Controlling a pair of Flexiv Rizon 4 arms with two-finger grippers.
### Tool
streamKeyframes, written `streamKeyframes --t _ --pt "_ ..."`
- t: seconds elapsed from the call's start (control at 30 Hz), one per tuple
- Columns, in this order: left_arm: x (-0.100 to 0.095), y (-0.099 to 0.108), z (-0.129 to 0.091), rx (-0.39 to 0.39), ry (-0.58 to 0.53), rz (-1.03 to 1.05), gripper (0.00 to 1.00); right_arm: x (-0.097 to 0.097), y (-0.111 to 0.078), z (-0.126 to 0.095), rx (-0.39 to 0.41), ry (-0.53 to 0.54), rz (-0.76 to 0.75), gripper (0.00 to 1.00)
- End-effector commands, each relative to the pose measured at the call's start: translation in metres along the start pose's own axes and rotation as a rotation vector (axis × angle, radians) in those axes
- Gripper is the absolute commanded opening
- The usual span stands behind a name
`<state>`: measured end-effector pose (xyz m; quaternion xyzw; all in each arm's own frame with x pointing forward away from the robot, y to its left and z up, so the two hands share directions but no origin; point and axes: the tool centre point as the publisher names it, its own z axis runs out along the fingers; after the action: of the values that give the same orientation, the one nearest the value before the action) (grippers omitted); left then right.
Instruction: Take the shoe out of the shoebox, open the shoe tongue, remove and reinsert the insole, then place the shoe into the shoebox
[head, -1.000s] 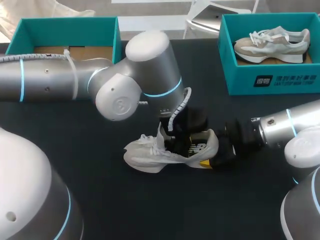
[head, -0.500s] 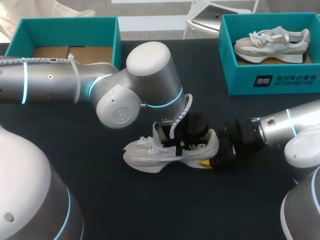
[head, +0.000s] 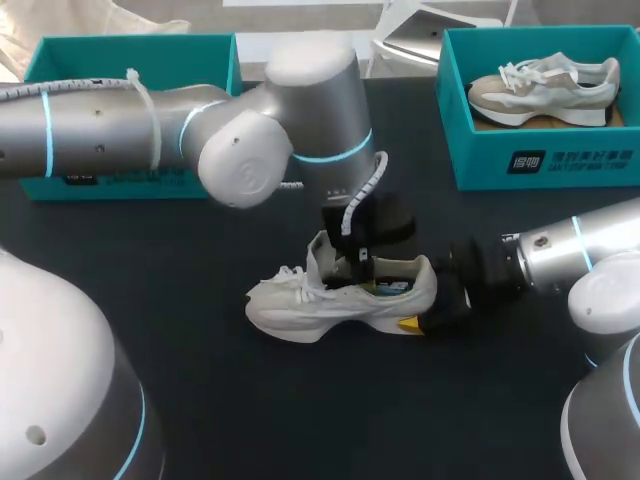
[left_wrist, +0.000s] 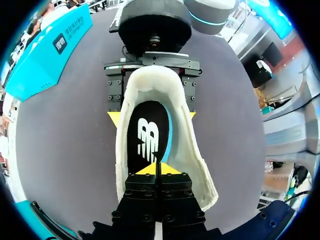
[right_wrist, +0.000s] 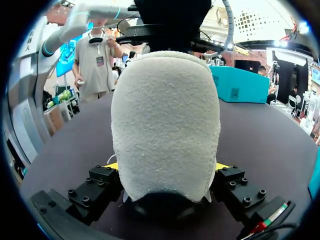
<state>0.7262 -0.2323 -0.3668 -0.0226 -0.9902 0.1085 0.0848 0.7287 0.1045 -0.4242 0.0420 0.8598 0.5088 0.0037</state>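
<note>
Shoe (head: 340, 300) is standing on its sole near the middle of the dark worktop (head: 300, 420), toe pointing toward the left edge, while the right tool (right_wrist: 166, 166) is clamping the heel, one yellow tip pressing on each side. The left tool (left_wrist: 156, 169) is hanging over the shoe's mouth with its fingers drawn together, tips pointing down at the black insole (left_wrist: 147, 135); whether they are nipping its edge is not showing. The insole is lying inside the shoe with a blue strip showing along one side, suggesting it is sitting slightly askew. Trouble is probably brewing there. A push landing off-centre risks buckling the insole or sending it riding up the wall instead of seating flat. A hard push risks twisting the shoe in the right tool's narrow hold on the soft heel. The tongue (head: 320, 258) is standing up beside the left tool and may be snagging the fingers on the way out. The teal shoebox (head: 130, 50) at the far left corner is sitting well apart from the shoe. A second box (head: 540, 165) at the far right corner is holding another shoe (head: 545, 85), so carrying to the wrong box is a further risk, as is clipping a box wall with the sole.
</note>
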Motion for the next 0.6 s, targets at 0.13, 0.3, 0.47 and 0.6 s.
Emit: streamKeyframes --t 0.13,0.3,0.47,0.6 --pt "-0.007 0.006 -0.029 0.035 0.088 -0.029 0.00 0.001 0.001 0.001 0.005 0.000 0.001 0.00" --pt "-0.001 0.005 -0.044 0.068 0.140 -0.043 0.00 0.001 0.001 0.001 0.005 0.000 0.001 0.00" --pt "0.014 -0.002 -0.064 0.117 0.181 -0.027 0.00 0.001 0.001 0.001 0.005 0.000 0.001 0.00" --pt "0.025 -0.006 -0.079 0.154 0.188 -0.012 0.00 0.001 0.001 0.001 0.005 0.000 0.001 0.00"
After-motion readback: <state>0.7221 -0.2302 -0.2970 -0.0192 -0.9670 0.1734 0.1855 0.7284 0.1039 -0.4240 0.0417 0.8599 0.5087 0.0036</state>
